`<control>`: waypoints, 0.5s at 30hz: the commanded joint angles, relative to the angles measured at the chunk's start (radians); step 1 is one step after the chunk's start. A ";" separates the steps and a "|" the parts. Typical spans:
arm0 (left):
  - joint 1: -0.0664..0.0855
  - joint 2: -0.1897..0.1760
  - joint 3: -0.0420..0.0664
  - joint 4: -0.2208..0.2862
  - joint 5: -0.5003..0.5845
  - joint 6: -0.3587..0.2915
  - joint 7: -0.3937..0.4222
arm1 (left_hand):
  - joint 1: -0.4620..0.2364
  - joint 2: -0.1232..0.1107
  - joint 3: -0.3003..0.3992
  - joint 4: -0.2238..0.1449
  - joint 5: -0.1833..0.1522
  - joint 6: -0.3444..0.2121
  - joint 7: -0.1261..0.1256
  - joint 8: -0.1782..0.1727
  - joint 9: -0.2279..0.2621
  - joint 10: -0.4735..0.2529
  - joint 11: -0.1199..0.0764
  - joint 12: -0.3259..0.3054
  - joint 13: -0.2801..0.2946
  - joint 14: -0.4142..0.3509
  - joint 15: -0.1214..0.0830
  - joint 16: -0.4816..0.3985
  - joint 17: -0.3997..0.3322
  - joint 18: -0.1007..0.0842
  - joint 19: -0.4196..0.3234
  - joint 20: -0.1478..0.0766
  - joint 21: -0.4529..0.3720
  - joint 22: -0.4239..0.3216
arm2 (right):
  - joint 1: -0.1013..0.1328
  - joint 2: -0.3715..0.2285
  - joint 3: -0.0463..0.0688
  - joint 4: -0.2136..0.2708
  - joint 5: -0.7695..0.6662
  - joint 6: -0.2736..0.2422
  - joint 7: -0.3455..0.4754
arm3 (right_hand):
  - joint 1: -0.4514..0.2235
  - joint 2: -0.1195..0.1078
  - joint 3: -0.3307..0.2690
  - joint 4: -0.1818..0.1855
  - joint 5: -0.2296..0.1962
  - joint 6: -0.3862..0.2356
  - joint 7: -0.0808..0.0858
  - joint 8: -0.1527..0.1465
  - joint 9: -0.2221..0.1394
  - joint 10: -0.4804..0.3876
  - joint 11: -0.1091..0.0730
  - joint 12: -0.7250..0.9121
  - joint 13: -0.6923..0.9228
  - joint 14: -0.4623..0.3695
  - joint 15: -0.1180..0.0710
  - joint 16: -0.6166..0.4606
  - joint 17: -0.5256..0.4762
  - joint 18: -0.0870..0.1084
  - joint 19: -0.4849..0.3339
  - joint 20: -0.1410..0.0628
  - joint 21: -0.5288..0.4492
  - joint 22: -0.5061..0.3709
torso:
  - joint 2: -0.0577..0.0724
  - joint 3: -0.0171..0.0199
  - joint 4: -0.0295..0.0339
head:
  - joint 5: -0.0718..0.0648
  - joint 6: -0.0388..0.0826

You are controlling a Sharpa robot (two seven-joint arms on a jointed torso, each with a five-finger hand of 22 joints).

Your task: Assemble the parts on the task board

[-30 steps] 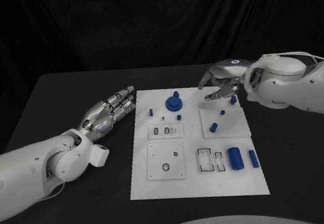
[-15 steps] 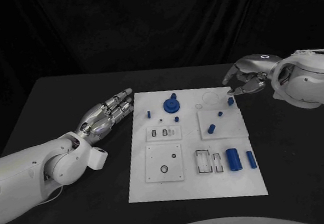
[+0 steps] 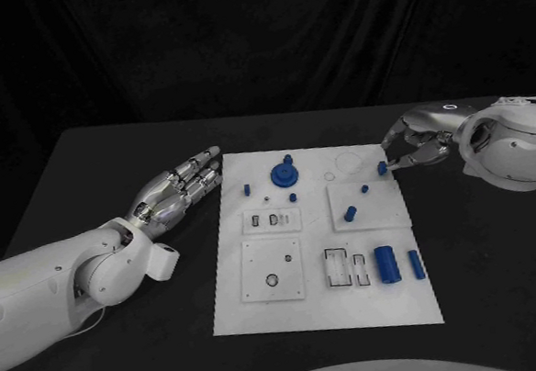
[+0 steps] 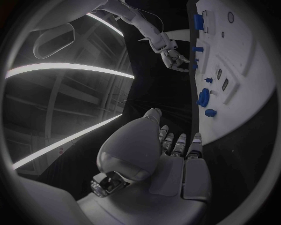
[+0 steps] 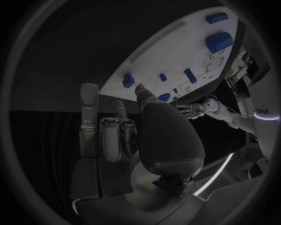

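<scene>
The white task board (image 3: 321,301) lies mid-table with blue parts on it: a round disc (image 3: 285,176), small pegs (image 3: 348,214) and a thick cylinder (image 3: 387,263) beside a thin one (image 3: 417,264). My right hand (image 3: 417,144) hovers at the board's far right edge, fingers loosely bent, holding nothing. Its fingertips are close to a small blue part (image 3: 382,168); in the right wrist view a narrow gap separates the thumb from that part (image 5: 128,79). My left hand (image 3: 180,187) hovers with straight fingers above the table, left of the board and touching no part.
Black table (image 3: 92,162) surrounds the board, with bare room on the left behind my left arm and on the right near the front. The left wrist view shows the board's edge (image 4: 248,101), the disc (image 4: 203,97) and my right hand (image 4: 173,57) beyond it.
My right hand has drawn back to the right, from over the board's far middle to its right edge. The left hand and the parts have stayed put.
</scene>
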 commanded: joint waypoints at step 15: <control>-0.002 -0.005 0.001 0.006 0.000 0.007 0.012 | -0.027 0.004 -0.001 0.025 -0.020 0.002 0.006 0.006 0.001 0.001 0.007 -0.004 -0.002 0.000 0.007 -0.004 -0.001 0.017 0.001 0.006 -0.004 0.000 | -0.029 0.023 0.001 -0.019 -0.024 -0.032 -0.044 | 0.036 -0.008 -0.001 0.012 0.046 0.019 0.003 0.018 0.056 0.102 0.008 0.003 0.261 0.093 0.007 -0.001 0.227 -0.001 0.018 -0.001 -0.002 0.015 | 0.001 -0.0016 -0.0012 | 0.000 -0.001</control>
